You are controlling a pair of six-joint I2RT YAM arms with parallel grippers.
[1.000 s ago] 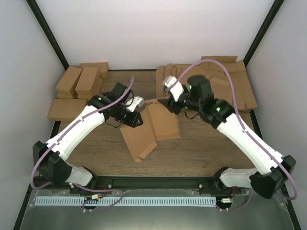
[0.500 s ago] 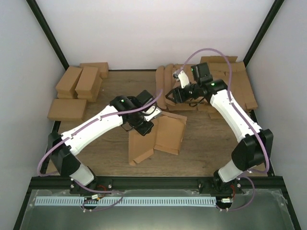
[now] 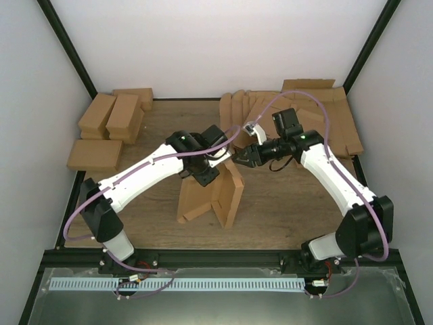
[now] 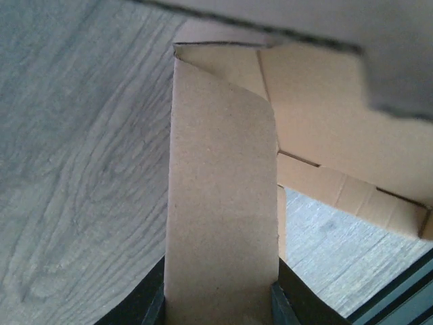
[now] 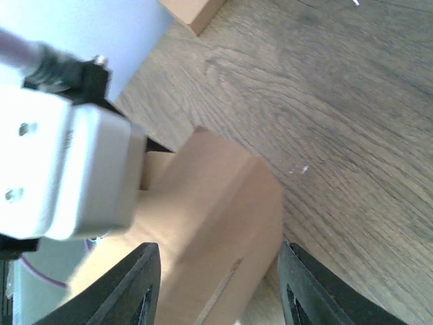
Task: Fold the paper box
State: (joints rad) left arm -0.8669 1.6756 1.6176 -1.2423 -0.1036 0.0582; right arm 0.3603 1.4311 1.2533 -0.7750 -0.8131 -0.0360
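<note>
Left of centre, the left claw (image 3: 205, 174) is pinched on a tall flap of the plain brown creased cardboard paper box (image 3: 211, 196). In its wrist view the flap fills the gap between the dark fingers (image 4: 145, 306). A second ago the box hung opened out from the left claw, above the wooden surface (image 3: 291, 210). Now its two panels stand up like a tent at mid-frame, so the main crease is probably being formed. Right of it, the right claw (image 3: 242, 157), spread wide, has come back from the upper right to straddle the box's upper edge, not visibly gripping.
</note>
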